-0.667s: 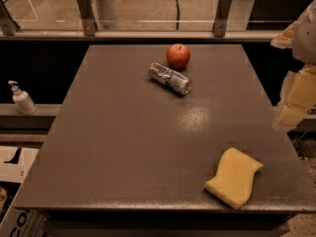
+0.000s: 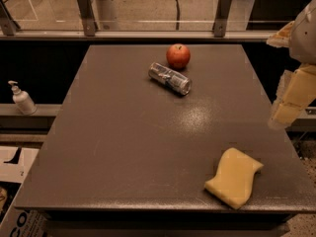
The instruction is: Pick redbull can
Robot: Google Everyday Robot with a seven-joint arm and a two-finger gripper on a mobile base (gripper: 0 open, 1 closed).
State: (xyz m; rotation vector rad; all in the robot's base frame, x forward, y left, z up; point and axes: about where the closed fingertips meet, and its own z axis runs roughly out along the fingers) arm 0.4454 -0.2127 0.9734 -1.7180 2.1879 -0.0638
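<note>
The redbull can point(image 2: 170, 78) is a slim shiny silver can with dark patches. It lies on its side at the far middle of the dark table point(image 2: 123, 147), its length running from upper left to lower right. A red apple point(image 2: 178, 56) stands just behind it, almost touching. My gripper point(image 2: 291, 100) hangs at the right edge of the view, past the table's right side, far from the can and above table height. Only its pale yellow finger parts show.
A yellow sponge point(image 2: 234, 177) lies near the table's front right corner. A white pump bottle point(image 2: 21, 98) stands on a ledge to the left. A glass railing with metal posts point(image 2: 86, 11) runs behind the table. Cardboard boxes point(image 2: 12, 181) sit at lower left.
</note>
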